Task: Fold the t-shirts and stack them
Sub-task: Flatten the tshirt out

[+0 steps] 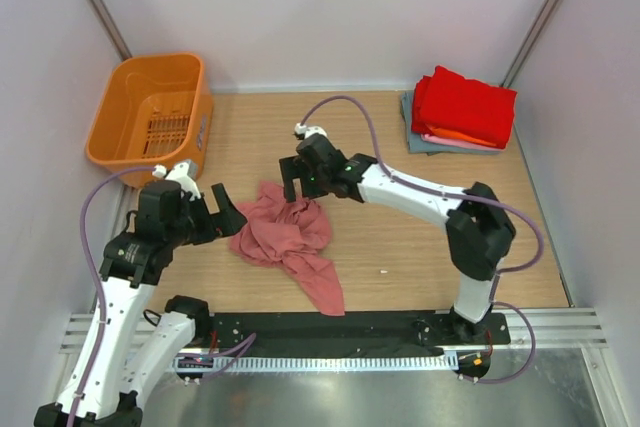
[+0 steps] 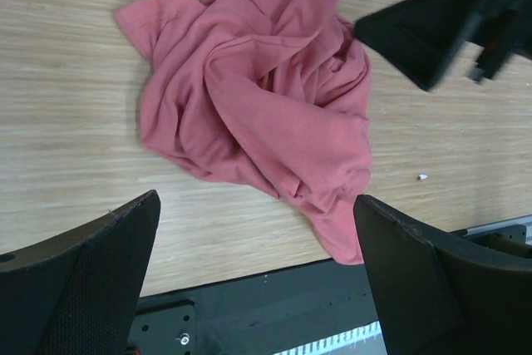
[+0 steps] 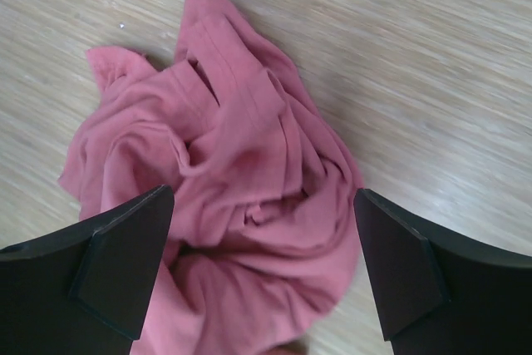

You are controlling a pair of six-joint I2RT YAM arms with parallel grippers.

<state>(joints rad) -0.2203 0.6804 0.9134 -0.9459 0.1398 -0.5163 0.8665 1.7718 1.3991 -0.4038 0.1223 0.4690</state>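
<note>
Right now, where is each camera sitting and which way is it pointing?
Top external: fixed above and behind the arms, looking down on the table; both bases at the bottom edge, left gripper and right gripper near the crumpled salmon-pink shirt.
Left wrist: on the left arm, looking down at the shirt; own open fingers in the bottom corners, right gripper top right.
Right wrist: on the right arm, looking down onto the shirt; own open fingers in the bottom corners.
Shared: all three see the shirt.
</note>
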